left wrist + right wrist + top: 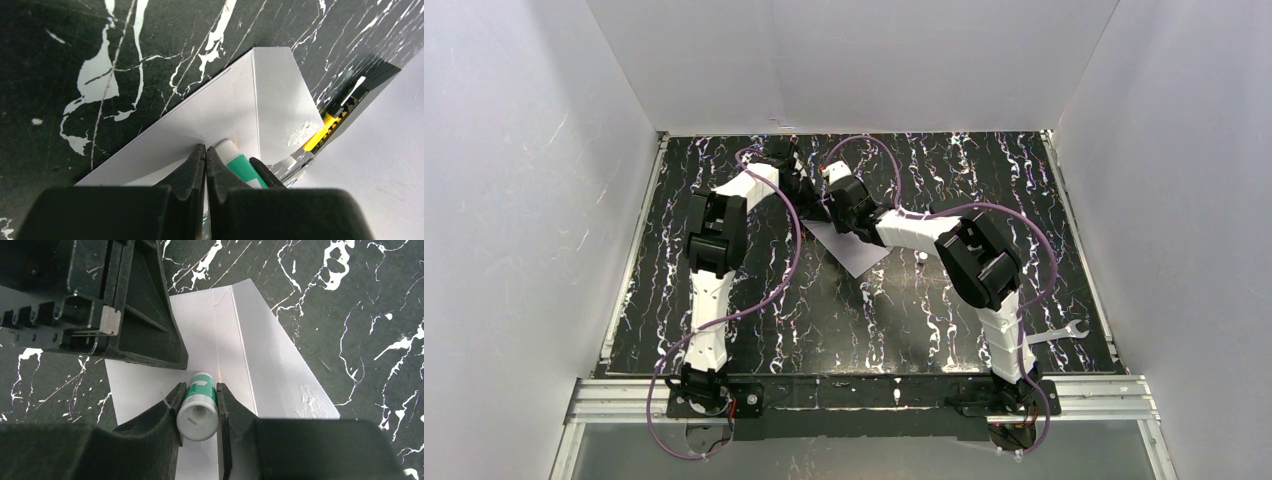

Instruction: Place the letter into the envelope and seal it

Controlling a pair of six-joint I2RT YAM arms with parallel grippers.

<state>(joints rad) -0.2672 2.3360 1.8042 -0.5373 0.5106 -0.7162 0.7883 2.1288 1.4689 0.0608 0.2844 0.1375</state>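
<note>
The pale envelope (856,252) lies flat mid-table with its flap folded open; it also shows in the left wrist view (280,95) and the right wrist view (280,365). The cream-tan letter is hidden, apart from a thin orange line at the envelope's fold. My right gripper (198,392) is shut on a white and green glue stick (199,407), tip down on the envelope beside the fold. My left gripper (206,152) is shut, fingertips touching the envelope right next to the glue stick (241,167). Both grippers meet above the envelope's far end (824,208).
A rough, smeared patch (311,401) marks the flap. The left gripper's black body (110,305) hangs close over the envelope's left part. A silver wrench (1056,333) lies near the right edge. White walls enclose the table on three sides.
</note>
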